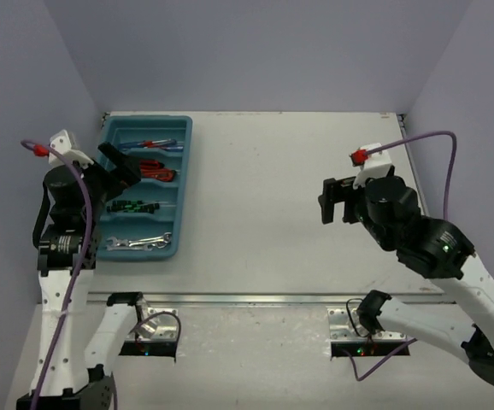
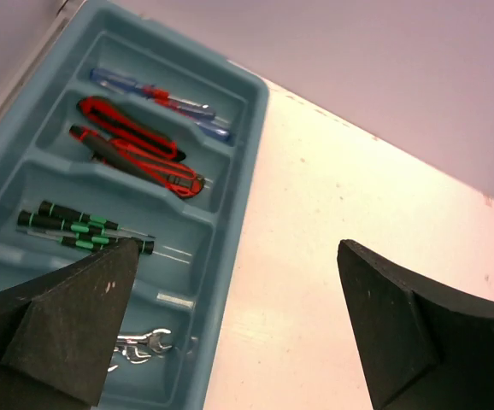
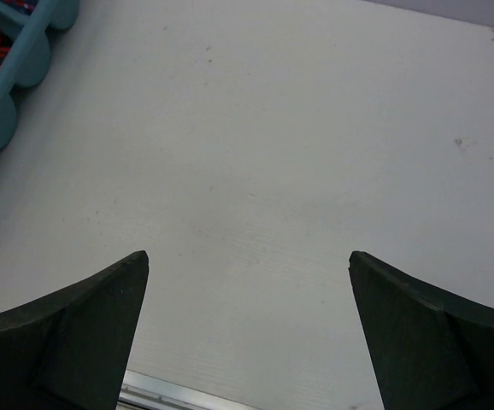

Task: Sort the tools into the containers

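Note:
The teal tray [image 1: 184, 184] lies at the table's left with the tools sorted in its compartments: blue-and-red screwdrivers [image 1: 151, 144] at the far end, then red-and-black utility knives [image 1: 149, 169], black-green screwdrivers [image 1: 134, 206] and silver wrenches [image 1: 140, 243] nearest. My left gripper [image 1: 123, 171] hangs open and empty, raised over the tray's left side. Its wrist view looks down on the tray [image 2: 243, 171], the utility knives and the wrenches [image 2: 140, 346] between wide jaws [image 2: 237, 248]. My right gripper [image 1: 337, 205] is open and empty above bare table at the right [image 3: 249, 256].
A metal rail [image 1: 255, 299] runs along the table's near edge, with both arm bases just behind it. Purple walls close in the left, far and right sides. A corner of the tray [image 3: 16, 77] shows at the upper left of the right wrist view.

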You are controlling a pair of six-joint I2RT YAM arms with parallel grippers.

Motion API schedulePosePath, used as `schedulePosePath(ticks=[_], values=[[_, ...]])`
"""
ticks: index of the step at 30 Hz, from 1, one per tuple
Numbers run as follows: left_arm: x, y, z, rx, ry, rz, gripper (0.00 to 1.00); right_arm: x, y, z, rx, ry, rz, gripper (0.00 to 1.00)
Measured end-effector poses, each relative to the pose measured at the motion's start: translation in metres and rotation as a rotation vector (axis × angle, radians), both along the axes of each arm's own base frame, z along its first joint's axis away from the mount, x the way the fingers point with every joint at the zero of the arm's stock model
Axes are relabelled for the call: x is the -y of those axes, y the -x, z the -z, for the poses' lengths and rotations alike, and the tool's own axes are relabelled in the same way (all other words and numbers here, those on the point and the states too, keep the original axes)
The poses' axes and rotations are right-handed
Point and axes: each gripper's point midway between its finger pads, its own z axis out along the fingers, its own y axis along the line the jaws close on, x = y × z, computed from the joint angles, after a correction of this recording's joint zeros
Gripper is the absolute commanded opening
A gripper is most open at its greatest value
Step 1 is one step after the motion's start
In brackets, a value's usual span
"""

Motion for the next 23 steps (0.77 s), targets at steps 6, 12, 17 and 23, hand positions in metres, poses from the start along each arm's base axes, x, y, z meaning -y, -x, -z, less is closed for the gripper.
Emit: schedulePosePath(ticks=[6,12,17,23], values=[[0.037,0.038,-0.057,0.152,-0.147,0.176,1.00,0.046,0.041,-0.049,0.114,-0.078,0.005,0.99],[0.044,0.078,-0.043,0.235,-0.192,0.245,1.00,0.082,0.074,-0.043,0.126,-0.097,0.011,0.99],[0.042,0.087,-0.022,0.217,-0.214,0.251,1.00,0.094,0.084,-0.014,0.083,-0.045,0.020,0.99],[0.040,0.090,-0.021,0.225,-0.221,0.246,1.00,0.105,0.089,0.005,0.089,-0.031,0.045,0.99]])
